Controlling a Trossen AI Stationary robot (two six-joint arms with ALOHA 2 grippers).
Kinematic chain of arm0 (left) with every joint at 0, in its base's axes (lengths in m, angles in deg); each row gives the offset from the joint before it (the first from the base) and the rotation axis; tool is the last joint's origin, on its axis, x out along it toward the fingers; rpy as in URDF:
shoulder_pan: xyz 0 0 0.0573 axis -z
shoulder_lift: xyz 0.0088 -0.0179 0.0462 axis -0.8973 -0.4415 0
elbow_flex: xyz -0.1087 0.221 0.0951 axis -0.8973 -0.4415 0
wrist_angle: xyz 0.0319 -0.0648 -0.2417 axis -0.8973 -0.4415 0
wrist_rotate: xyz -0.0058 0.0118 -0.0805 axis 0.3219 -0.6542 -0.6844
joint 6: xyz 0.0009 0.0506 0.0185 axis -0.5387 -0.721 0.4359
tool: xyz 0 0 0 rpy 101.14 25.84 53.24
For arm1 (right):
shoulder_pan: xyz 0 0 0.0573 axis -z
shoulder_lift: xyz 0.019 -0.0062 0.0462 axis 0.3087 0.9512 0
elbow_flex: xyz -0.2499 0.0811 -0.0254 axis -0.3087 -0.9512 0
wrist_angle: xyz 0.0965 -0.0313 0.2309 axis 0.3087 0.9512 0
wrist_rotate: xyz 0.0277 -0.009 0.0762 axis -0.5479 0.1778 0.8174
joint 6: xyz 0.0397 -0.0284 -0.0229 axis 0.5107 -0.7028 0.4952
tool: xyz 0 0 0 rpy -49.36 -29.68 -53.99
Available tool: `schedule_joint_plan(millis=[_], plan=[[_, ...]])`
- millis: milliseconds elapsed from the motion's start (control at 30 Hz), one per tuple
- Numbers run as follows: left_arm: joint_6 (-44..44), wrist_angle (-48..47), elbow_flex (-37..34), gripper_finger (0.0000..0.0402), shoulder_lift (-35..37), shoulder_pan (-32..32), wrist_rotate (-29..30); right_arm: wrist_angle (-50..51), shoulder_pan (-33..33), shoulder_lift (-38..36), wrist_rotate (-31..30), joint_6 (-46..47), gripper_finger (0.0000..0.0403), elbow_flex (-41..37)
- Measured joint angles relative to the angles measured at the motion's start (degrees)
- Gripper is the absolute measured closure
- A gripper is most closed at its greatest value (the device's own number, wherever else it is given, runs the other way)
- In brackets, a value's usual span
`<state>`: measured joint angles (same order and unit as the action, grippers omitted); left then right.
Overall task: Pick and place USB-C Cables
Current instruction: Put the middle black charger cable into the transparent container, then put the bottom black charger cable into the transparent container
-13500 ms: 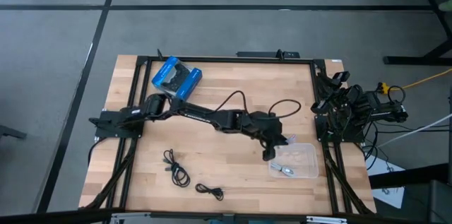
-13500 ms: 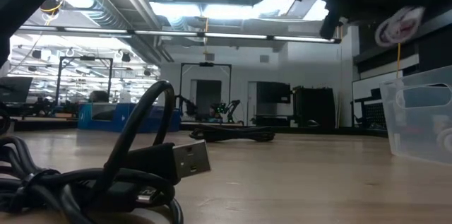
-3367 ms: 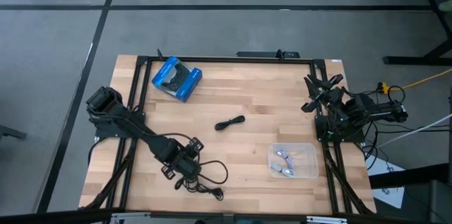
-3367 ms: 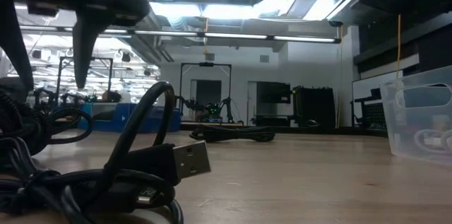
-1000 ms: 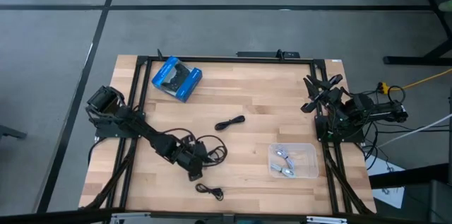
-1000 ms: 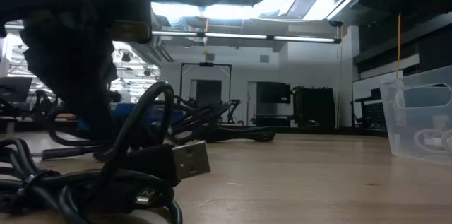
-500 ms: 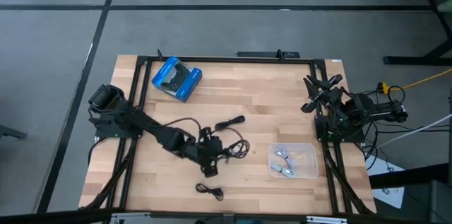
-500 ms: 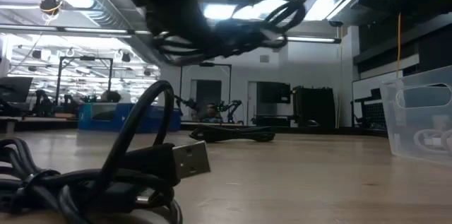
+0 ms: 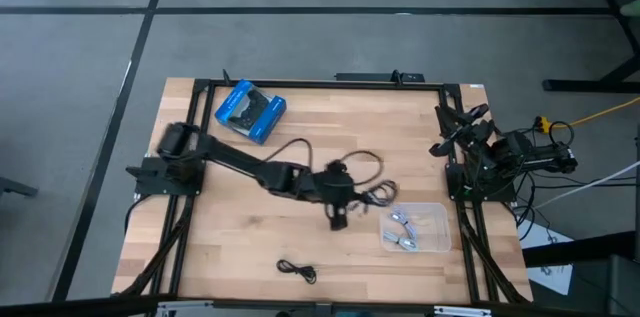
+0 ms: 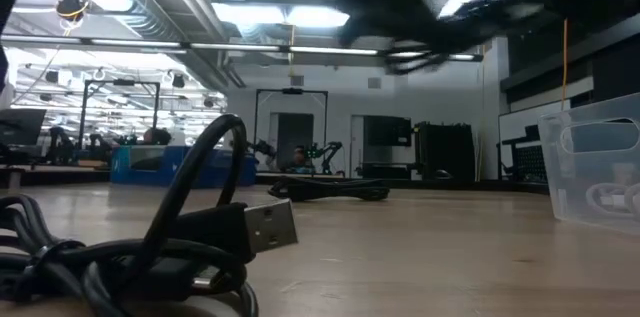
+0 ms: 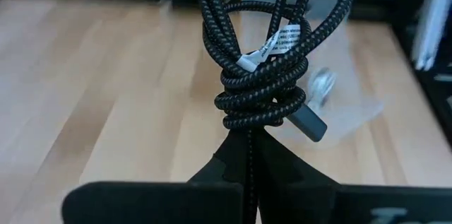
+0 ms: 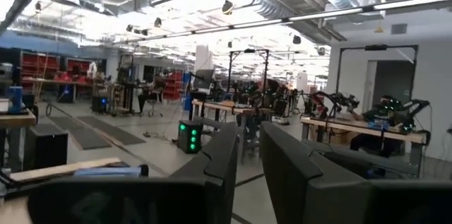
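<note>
My left gripper is shut on a black braided USB-C cable bundle with a white label, in the air just left of the clear tray. Loose loops spread out beside the gripper, and the low view shows the bundle as a dark blur high up. Silvery-grey cables lie in the tray. One black cable lies near the table's near edge, close up in the low view. Another lies mid-table. My right gripper is open, parked at the table's right edge. My left gripper pinches the cable bundle between its two fingers, just below the wrapped knot. The bundle is lifted clear of the table. Its loops extend beyond the knot, away from the fingers.
A blue-and-black package lies near the far left corner. A black frame borders the table. The clear tray's wall stands at the right in the low view. Bare wood lies between the package and the tray.
My left gripper has travelled from the near-left part of the table toward the right, up to the tray's left side. It has kept shut on the black cable bundle, which rose clear of the table and rode along with its loops trailing.
</note>
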<state>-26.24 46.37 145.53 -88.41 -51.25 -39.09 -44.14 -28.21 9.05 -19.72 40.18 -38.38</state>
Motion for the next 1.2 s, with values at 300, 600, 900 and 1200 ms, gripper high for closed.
schedule_joint_plan(millis=[300,600,900,1200], plan=[[-8.1,-1.3,20.5,0.04,-15.0,-0.4,-9.3,-1.4,0.0,0.1,-2.5,0.2,0.0334,0.0],[-11.4,-0.3,33.4,0.04,-26.5,-1.2,-14.3,-6.0,0.0,0.1,-2.5,0.2,0.0334,0.0],[-10.7,1.0,37.8,0.0357,-29.9,-2.2,-16.0,-6.7,0.0,0.1,-2.5,0.0,0.0334,0.0],[-9.4,0.8,38.8,0.0291,-29.8,-2.4,-16.9,-6.6,0.0,0.1,-2.5,0.0,0.0334,0.0]])
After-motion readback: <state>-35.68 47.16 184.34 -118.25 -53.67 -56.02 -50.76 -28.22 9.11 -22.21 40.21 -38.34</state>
